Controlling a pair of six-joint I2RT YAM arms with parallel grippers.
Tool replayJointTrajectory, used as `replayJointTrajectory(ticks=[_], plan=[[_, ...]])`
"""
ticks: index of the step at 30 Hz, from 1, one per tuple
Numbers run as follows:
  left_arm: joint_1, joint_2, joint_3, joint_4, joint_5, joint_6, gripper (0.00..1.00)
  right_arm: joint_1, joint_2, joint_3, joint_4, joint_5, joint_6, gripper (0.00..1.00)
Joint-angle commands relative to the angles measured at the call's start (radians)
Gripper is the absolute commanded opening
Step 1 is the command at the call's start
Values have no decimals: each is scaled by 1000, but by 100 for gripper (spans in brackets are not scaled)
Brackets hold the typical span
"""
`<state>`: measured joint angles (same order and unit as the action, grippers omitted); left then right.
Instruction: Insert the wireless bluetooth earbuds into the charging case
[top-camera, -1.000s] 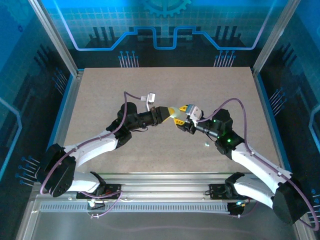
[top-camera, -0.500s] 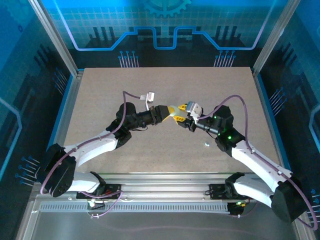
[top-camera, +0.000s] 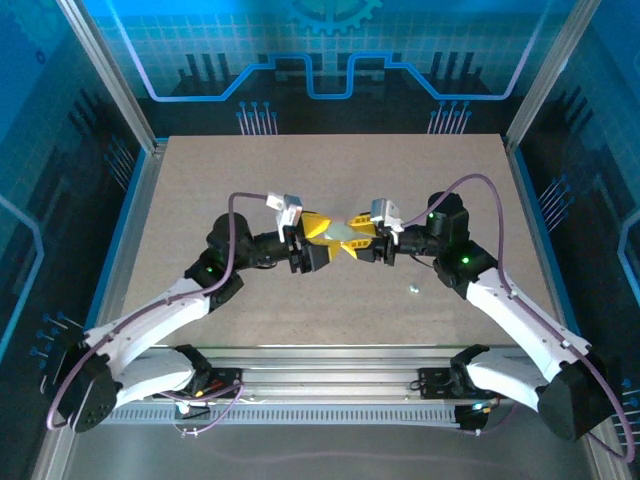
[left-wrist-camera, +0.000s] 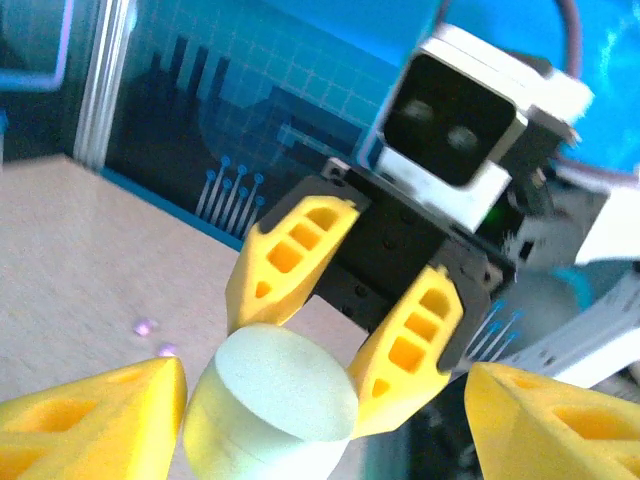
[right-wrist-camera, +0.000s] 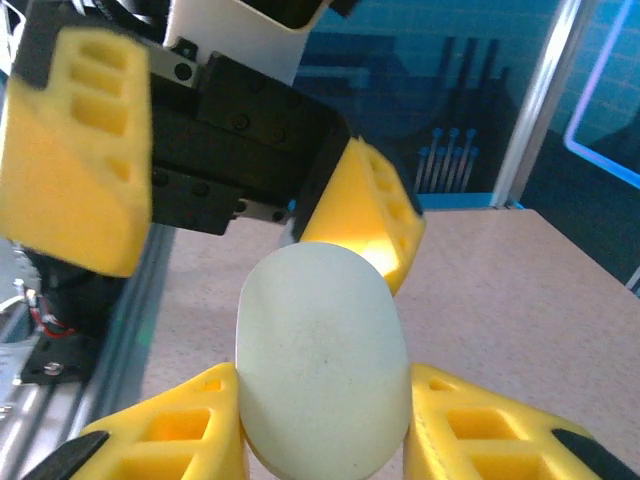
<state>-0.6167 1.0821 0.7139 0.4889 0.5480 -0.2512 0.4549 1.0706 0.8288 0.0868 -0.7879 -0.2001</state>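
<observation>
Seen from above, both arms reach over a tan table (top-camera: 200, 200) and meet near its middle. The left gripper (top-camera: 322, 243) comes in from the left and the right gripper (top-camera: 362, 238) from the right, with their tips facing each other. Between them sits the charging case (top-camera: 350, 232), a small pale mint oblong. Its long axis runs roughly left to right, along the line joining the two grippers. One tiny pale earbud (top-camera: 412, 290) lies on the table nearer than the right gripper, well apart from the case.

In the left wrist view, the left gripper's yellow fingers (left-wrist-camera: 90, 415) stand wide apart at the bottom corners, gripping nothing. The left-hand one is just beside the case. The right gripper faces the camera and pinches the case between its two yellow fingers. The case is held clear of the table, and its oval end face tilts up toward the camera. Two tiny pinkish specks (left-wrist-camera: 145, 326) lie on the table further left, too blurred to make out.

In the right wrist view, the right gripper's fingers press against both long sides of the case. Its long axis points straight away toward the left gripper, rounded end first. The left gripper's fingers are spread wide there. One stands clear on the left and the other just behind the case's far end. I cannot tell whether that one touches the case.
</observation>
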Motion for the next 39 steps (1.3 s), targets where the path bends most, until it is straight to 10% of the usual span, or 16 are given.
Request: replayJointTrajectory(ticks=[1, 39], plan=[[-2, -14, 26, -210, 65, 417, 73, -16, 19, 45, -92, -121, 13, 36], [-3, 54, 55, -78, 107, 341, 52, -10, 6, 56, -67, -86, -55, 35]])
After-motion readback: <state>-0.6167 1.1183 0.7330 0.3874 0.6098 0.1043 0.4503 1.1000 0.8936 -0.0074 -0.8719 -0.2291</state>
